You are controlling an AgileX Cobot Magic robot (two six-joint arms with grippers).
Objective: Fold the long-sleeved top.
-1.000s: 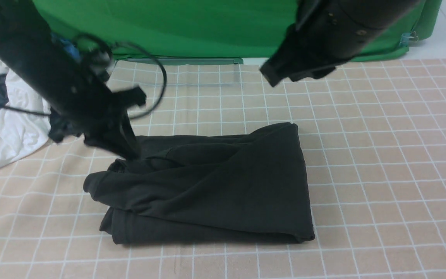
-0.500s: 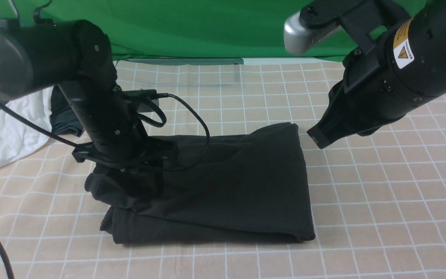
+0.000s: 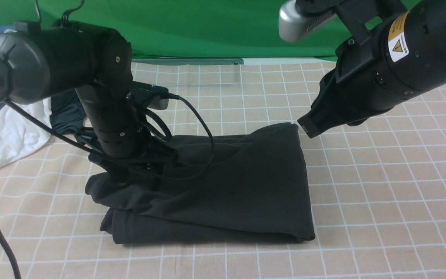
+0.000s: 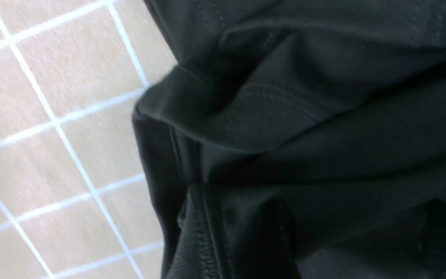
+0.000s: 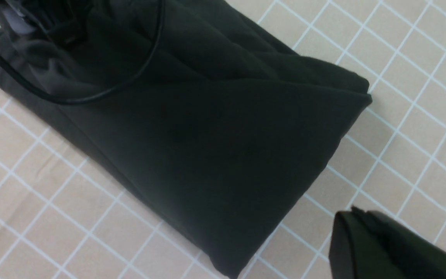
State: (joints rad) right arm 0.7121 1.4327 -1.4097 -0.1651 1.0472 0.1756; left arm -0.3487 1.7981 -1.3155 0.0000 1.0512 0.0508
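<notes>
Most of the folding looks done from where I sit: the long-sleeved top lies as a compact, layered rectangle around the middle of the tabletop, a little toward its near edge, with both sleeves tucked in and no print or label showing. What I judge is left is the bundle's left end, where a cuff or hem layer sticks out unevenly past the stack beneath it; in the left wrist view I see bunched seams and ridges there rather than a flat edge.

My left pincer is down on that left end, black against black cloth, so I cannot tell how wide it stands or whether it grips fabric; its own camera shows cloth, bare tabletop and only dark fingertips at the bottom edge. My right pincer hangs just off the bundle's far right corner, closed tight on nothing and touching no cloth.

Spare garments sit piled at the tabletop's far left edge.
</notes>
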